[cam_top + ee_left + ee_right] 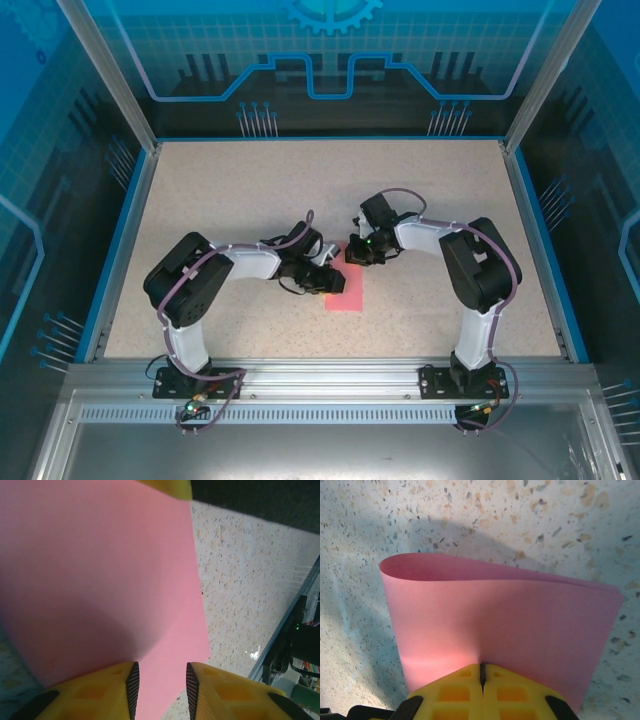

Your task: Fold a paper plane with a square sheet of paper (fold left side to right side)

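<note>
Left gripper: jaws apart over the square sheet of paper, mid-table. Right gripper: clamped on the bent-over sheet, its fold an uncreased loop. Risk: letting go before the loop is flattened may let the layers spring askew, giving a crooked crease.

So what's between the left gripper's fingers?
Nothing: the square sheet of paper lies beneath the open left gripper, in the left wrist view.
</note>
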Robot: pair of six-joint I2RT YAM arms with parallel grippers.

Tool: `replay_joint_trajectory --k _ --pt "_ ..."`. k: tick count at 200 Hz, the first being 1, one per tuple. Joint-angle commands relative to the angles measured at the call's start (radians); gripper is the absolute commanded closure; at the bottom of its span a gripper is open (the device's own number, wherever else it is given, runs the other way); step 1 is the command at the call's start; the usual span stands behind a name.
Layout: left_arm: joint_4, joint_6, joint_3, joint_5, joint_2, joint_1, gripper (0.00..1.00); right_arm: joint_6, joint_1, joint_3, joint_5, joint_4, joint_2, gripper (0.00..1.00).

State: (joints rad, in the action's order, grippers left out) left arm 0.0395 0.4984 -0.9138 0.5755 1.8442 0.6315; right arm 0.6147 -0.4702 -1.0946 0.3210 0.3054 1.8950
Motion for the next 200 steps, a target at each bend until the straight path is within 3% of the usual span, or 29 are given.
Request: replay_joint_trajectory --k 1,37,58,116,200 --pt "0.029 0.014 -0.016 -0.028 0.033 0.006 0.68 -0.019 0.012 0.007 -0.006 -0.019 -0.055 0.93" --pt "0.03 0.032 0.004 -0.052 0.046 0.014 0.69 -0.035 0.013 0.036 -0.029 -0.02 -0.174 0.67" --pt "0.023 0.044 0.013 -0.057 0.043 0.015 0.69 -0.047 0.014 0.074 -0.06 0.035 -0.258 0.64" --pt "0.022 0.057 0.014 -0.063 0.036 0.019 0.69 0.011 -0.052 0.31 0.001 0.044 -0.435 0.91" --pt "0.014 0.08 -0.018 -0.054 0.026 0.018 0.69 0.056 -0.126 0.328 -0.039 0.019 -0.233 0.95"
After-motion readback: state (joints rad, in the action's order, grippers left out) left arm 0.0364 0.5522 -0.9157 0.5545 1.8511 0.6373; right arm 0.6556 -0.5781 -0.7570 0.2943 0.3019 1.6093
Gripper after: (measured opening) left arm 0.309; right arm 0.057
